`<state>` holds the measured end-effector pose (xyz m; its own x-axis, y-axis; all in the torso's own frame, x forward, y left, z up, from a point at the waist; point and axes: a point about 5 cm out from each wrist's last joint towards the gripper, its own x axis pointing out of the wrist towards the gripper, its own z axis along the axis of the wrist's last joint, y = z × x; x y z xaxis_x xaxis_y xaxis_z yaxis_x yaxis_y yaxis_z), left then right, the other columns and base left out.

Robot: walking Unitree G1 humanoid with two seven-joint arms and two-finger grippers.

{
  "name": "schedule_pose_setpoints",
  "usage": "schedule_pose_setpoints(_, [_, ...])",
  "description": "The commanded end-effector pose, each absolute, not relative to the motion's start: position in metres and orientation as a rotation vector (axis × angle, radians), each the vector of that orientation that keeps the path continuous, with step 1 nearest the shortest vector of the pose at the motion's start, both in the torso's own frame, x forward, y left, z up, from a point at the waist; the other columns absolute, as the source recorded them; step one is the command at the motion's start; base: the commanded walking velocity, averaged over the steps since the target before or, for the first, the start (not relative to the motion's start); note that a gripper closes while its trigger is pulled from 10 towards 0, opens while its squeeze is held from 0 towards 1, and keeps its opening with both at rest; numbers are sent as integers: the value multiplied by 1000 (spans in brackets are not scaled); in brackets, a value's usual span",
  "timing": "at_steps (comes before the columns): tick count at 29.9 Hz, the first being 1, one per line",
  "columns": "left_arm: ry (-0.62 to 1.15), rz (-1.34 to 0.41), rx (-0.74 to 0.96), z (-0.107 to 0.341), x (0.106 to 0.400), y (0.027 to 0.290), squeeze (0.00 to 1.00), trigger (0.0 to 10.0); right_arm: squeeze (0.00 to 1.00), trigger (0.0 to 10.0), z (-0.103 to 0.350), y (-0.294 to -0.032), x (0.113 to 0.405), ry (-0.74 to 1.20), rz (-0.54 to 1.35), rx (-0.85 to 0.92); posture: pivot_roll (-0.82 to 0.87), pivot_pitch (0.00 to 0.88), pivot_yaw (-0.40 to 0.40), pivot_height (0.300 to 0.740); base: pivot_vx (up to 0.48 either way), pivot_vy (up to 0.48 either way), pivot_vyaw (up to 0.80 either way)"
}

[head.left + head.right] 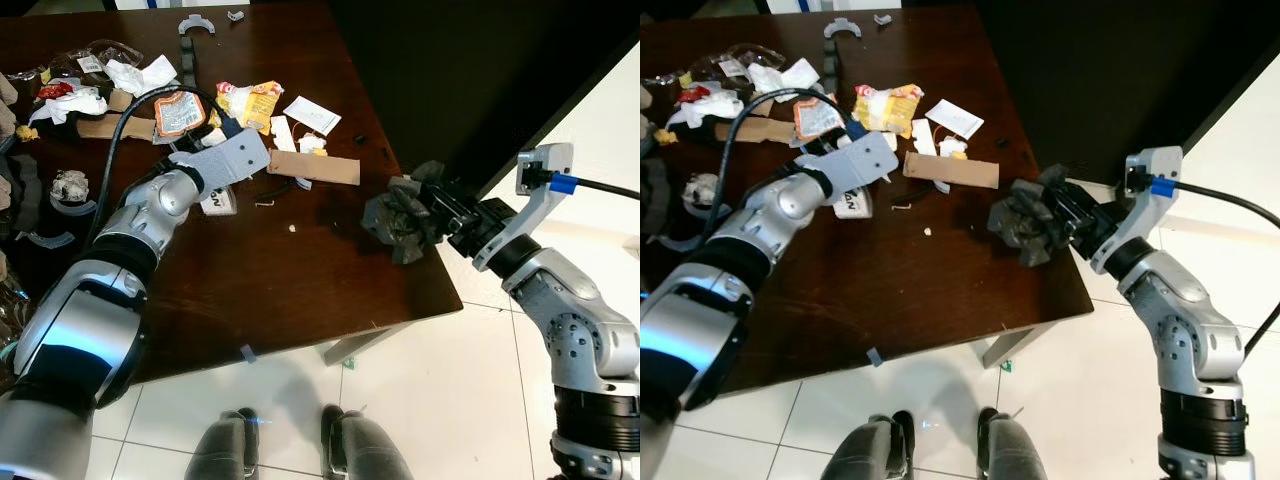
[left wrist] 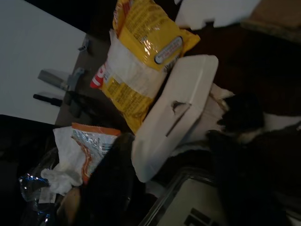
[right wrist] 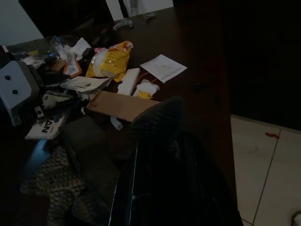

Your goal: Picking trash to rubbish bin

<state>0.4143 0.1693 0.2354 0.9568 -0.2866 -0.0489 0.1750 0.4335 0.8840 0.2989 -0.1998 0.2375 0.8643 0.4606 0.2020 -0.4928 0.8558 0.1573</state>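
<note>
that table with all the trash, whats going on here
A humanoid robot stands at a dark wooden table strewn with litter. Its right gripper is shut on a crumpled dark grey wad at the table's right edge. Its left gripper reaches into the pile near a yellow snack bag and a white card. A brown cardboard strip lies between the two arms.

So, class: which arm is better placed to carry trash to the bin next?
Right. The right gripper already clamps a dark crumpled wad at the table edge; the left gripper is among wrappers, holding nothing.
</note>
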Motion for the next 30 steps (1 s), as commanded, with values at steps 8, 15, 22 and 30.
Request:
schedule_pose_setpoints(8, [-56,-316,1107,219,413,170,0,0,0,10000,239,-202,293,-164,492,209,-177,355,-47,740,0,0,0])
schedule_pose_setpoints(15, [-50,-304,1108,219,413,174,0,0,0,10000,239,-200,295,-170,490,217,-167,342,-40,740,0,0,0])
schedule_pose_setpoints(22, [-93,-287,1045,234,415,175,0,0,0,10000,238,-196,301,-187,492,232,-138,301,-20,740,0,0,0])
schedule_pose_setpoints(30, [-252,-368,708,273,414,158,0,0,0,10000,239,-192,307,-220,492,255,-109,258,3,740,0,0,0])
